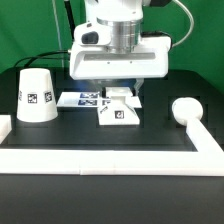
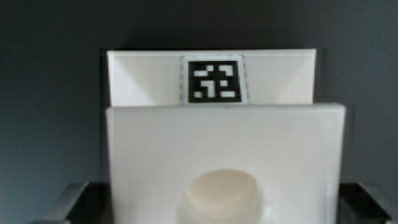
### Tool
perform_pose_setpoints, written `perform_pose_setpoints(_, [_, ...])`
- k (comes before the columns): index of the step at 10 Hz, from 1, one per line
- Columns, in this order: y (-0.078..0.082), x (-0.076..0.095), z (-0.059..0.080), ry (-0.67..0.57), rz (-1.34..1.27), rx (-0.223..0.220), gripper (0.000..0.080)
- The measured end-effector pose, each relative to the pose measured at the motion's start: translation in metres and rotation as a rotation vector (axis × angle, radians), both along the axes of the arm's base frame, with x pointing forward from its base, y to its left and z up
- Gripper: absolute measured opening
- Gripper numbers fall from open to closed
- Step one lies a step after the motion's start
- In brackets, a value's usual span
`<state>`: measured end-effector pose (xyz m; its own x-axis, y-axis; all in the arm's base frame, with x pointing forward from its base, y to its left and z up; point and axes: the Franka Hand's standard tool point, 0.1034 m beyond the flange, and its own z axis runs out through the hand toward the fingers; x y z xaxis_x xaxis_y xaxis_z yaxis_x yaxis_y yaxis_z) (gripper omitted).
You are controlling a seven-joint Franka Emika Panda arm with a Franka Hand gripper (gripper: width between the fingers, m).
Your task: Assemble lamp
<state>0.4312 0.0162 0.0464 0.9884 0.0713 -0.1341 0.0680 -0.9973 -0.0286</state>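
The small blocky white lamp base [image 1: 118, 113] stands at the table's middle, its tag facing front. My gripper [image 1: 117, 97] is right above it, fingers down on either side of its top. In the wrist view the base [image 2: 222, 135] fills the space between the dark fingers [image 2: 71, 205], with a round socket hole showing. The gripper [image 2: 222, 216] is closed on the base. The cone shade [image 1: 36, 95] stands at the exterior view's left. The round-headed bulb [image 1: 185, 110] lies at the right.
The marker board [image 1: 82, 99] lies flat just behind and left of the base. A raised white rail [image 1: 110, 158] borders the black table along the front and both sides.
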Motion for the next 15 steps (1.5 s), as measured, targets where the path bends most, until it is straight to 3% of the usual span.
perform_pose_setpoints(15, [0.053, 0.136, 0.002, -0.165, 0.037, 0.02, 0.0535])
